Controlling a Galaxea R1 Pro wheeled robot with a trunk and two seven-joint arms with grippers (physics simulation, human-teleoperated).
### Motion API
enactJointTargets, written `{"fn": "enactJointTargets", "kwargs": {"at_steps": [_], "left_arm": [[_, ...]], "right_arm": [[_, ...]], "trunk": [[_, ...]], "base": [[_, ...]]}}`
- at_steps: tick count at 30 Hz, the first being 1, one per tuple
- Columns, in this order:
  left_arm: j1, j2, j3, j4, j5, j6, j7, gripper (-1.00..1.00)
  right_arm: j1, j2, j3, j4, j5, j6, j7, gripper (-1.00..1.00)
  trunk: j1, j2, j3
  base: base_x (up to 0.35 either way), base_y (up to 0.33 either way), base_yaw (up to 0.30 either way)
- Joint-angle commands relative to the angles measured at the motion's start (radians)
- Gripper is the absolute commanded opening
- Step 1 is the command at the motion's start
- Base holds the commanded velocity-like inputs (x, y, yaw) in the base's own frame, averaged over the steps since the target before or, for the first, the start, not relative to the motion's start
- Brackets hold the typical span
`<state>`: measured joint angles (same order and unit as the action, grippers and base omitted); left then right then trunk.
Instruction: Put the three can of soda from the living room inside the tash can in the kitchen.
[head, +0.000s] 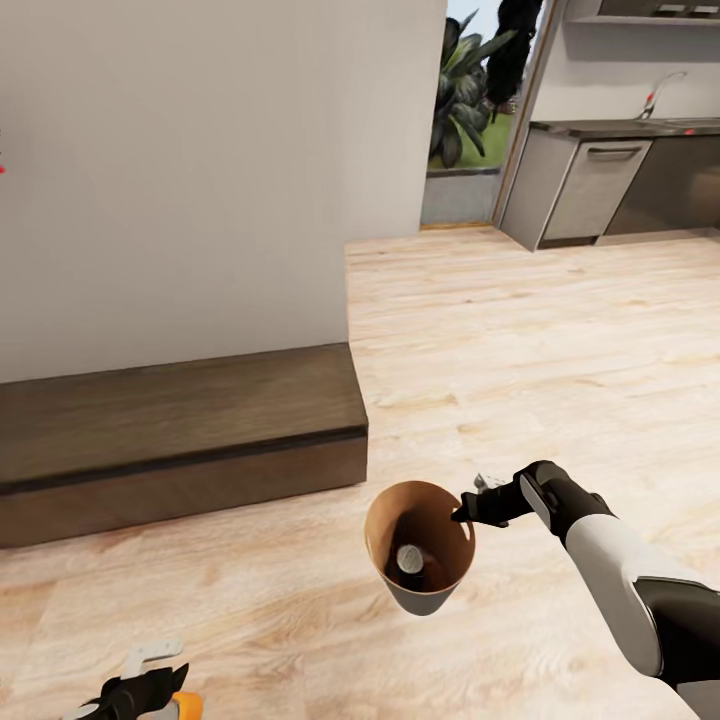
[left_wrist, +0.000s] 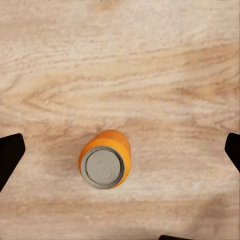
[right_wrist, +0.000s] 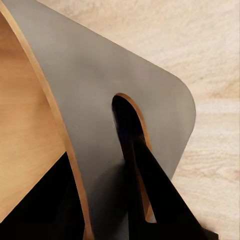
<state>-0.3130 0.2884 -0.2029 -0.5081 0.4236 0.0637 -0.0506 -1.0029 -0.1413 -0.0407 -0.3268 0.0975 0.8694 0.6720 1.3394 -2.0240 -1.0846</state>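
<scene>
Bin carried low over the wood floor, kitchen ahead at upper right

The right end effector is clamped on the rim of the tash can, in the lower middle of the head view — one finger inside the brown wall, one on the grey outside, as the right wrist view shows. A dark can with a silvery top lies at the bottom of the bin. At the lower left corner, the left end effector has an orange can beside it; in the left wrist view that can sits between the two dark fingertips — set wide, well apart from its sides. The kitchen cabinets and tap stand at the upper right, a dark wood ledge at left.
</scene>
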Motion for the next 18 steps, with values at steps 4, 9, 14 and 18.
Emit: {"fn": "enactJointTargets", "kwargs": {"at_steps": [4,9,14,18], "left_arm": [[0.000,0.000,0.000,-0.002,0.000,-0.001,0.000,1.00],[0.000,0.000,0.001,-0.002,0.000,-0.001,0.001,1.00],[0.000,0.000,0.002,-0.001,0.000,0.000,0.001,1.00],[0.000,0.000,-0.003,-0.001,0.000,0.001,0.001,1.00]], "right_arm": [[0.000,0.000,-0.004,0.000,-0.019,0.008,0.003,-1.00],[0.000,0.000,-0.004,0.000,-0.019,0.008,0.003,-1.00],[0.001,0.000,-0.004,0.000,-0.019,0.008,0.003,-1.00],[0.001,-0.001,-0.005,0.000,-0.019,0.008,0.003,-1.00]], "trunk": [[0.000,0.000,0.000],[0.000,0.000,0.000],[0.019,-0.035,-0.016],[0.034,-0.063,-0.029]], "base": [[0.000,0.051,0.000],[0.000,0.019,0.000],[0.000,0.005,0.000],[0.000,0.001,0.000]]}}
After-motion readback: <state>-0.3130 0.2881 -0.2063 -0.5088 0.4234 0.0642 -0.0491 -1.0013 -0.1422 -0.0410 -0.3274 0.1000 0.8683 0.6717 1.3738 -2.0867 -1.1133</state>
